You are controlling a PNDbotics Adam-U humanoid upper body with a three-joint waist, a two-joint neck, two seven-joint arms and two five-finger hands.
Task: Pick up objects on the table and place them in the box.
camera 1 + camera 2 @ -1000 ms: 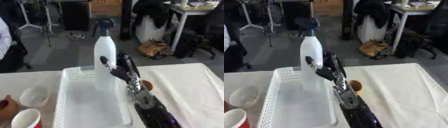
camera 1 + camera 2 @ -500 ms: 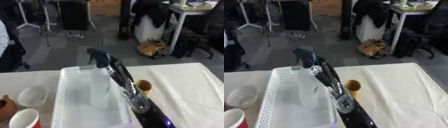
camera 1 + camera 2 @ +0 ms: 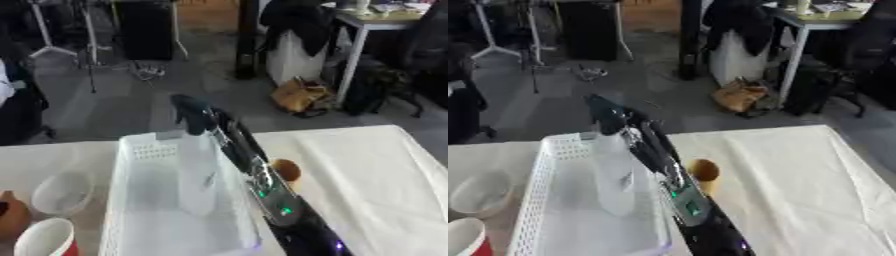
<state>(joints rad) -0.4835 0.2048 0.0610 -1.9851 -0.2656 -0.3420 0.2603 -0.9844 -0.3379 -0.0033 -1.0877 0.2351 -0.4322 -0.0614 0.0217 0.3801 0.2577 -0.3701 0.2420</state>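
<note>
Left eye view: my right robot hand (image 3: 229,137) is open by the spray bottle (image 3: 197,172), upright w/ its base down inside the white box (image 3: 140,150). Already let go, I reckon. Left outside: brown cup (image 3: 286,170) right of box; bowl (image 3: 61,192), red cup (image 3: 44,239) at left.

Spray bottle (image 3: 198,170) and the robot's right arm are crowding the white basket (image 3: 131,210).

The bottle is standing inside toward the right wall, leaving the basket's left half open. A brown cup (image 3: 286,170) is blocking the right flank; a clear bowl (image 3: 61,192) and red cup (image 3: 45,240) are lining the left.
</note>
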